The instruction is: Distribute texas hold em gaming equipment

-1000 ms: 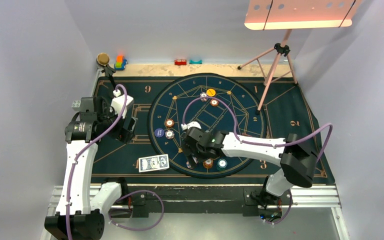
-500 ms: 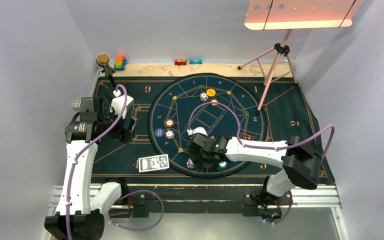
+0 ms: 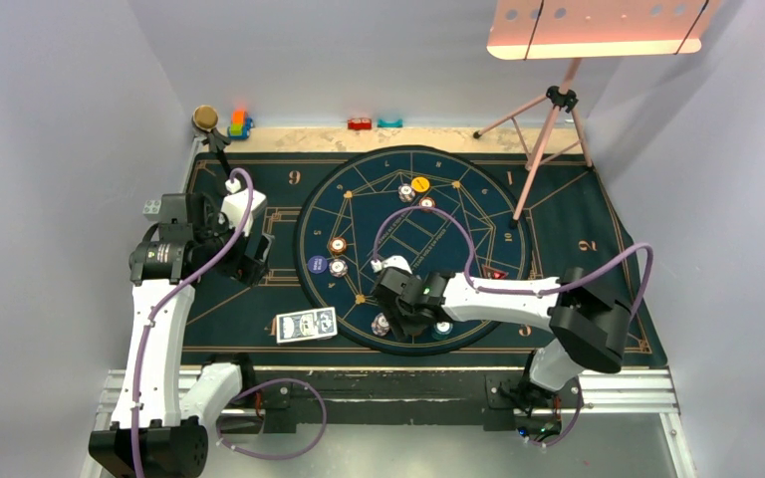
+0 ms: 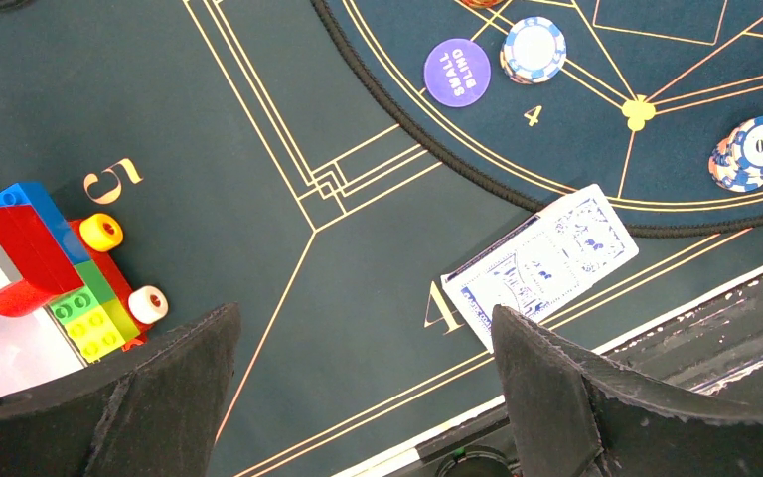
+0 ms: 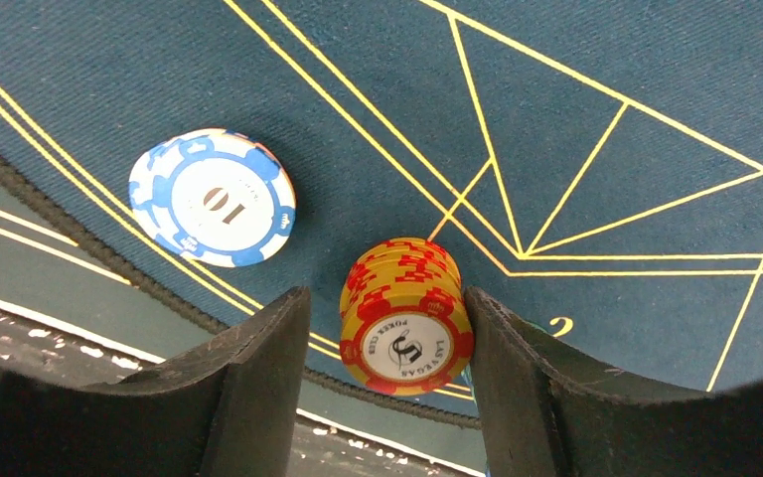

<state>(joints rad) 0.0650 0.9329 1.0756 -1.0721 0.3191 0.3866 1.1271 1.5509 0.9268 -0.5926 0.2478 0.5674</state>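
On the near rim of the round mat [image 3: 349, 194], the right tool [image 5: 387, 293] has lowered and narrowed around the orange chip stack [image 5: 405, 328] (one finger touching, a sliver of gap at the other). The left tool [image 4: 365, 310] stays wide open and empty.

Present: round gold-lined mat [image 3: 478, 229] lying on numbered rectangular cloth [image 3: 578, 214]; stacked toy blocks [image 3: 239, 124] at far-left corner; red block [image 3: 360, 123], teal block [image 3: 389, 122] along far edge; pink tripod [image 3: 548, 129] far right.

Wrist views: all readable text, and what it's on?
"SMALL BLIND": purple disc
"10": blue chip
"5", "POKER CLUB", "LAS VEGAS": orange chips
"5", "4": mat
Too small to read: print on cards
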